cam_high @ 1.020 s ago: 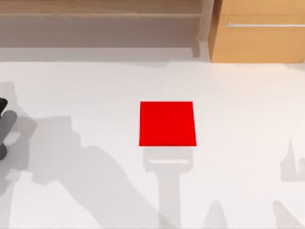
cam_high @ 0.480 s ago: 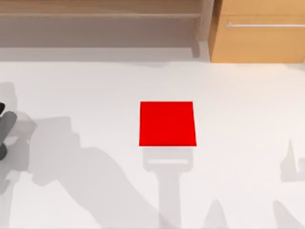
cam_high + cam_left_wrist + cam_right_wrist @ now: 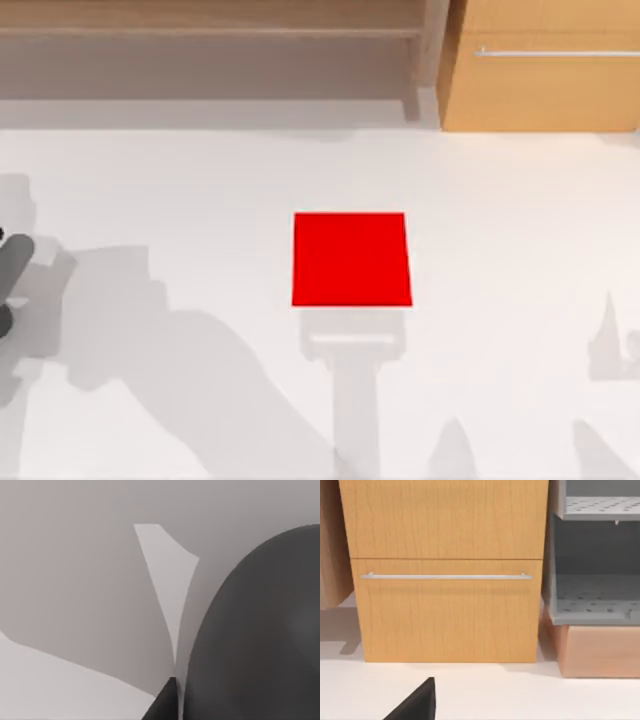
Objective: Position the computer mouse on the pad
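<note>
The left arm (image 3: 8,280) shows as a dark shape at the desk's far left edge, and whether its fingers are spread or pressed together cannot be told; against the earlier top views it has slipped a little further toward that edge, which suggests it is working out there, well apart from the pad. In the left wrist view a rounded dark grey body (image 3: 255,630), possibly the computer mouse, looms very close above the pale desk (image 3: 75,580). The pad (image 3: 351,258) lies flat at the desk's centre, a plain bright red square with nothing on it, so the placing is not yet done, while the right wrist view faces a wooden cabinet (image 3: 445,570).
</note>
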Controlling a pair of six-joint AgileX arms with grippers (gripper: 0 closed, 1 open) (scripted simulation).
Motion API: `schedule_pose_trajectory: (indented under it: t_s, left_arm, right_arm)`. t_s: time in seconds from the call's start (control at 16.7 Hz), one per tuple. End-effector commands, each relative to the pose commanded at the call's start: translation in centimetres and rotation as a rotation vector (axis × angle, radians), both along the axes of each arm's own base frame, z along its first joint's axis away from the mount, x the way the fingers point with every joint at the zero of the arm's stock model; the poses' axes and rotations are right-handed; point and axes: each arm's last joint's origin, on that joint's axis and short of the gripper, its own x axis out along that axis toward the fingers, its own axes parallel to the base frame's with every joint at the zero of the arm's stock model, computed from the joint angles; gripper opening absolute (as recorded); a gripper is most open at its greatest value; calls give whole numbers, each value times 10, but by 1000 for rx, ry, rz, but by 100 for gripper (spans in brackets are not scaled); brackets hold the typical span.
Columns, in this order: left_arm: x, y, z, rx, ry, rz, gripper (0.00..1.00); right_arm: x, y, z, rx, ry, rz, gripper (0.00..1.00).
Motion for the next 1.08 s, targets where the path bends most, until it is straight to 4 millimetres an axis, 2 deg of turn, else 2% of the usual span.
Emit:
schedule_pose_trajectory:
  t_s: [0.48,0.54,0.72,1.08]
  left_arm:
    - [0,0,0,0,0,0,0]
    - [-3,-1,21,22,-10,23,0]
    - [1,-1,34,24,-19,18,0]
    - [-1,-1,100,18,12,17,0]
  right_arm:
    - [0,0,0,0,0,0,100]
    - [0,0,0,0,0,0,100]
    - [0,0,0,0,0,0,100]
    - [0,0,0,0,0,0,100]
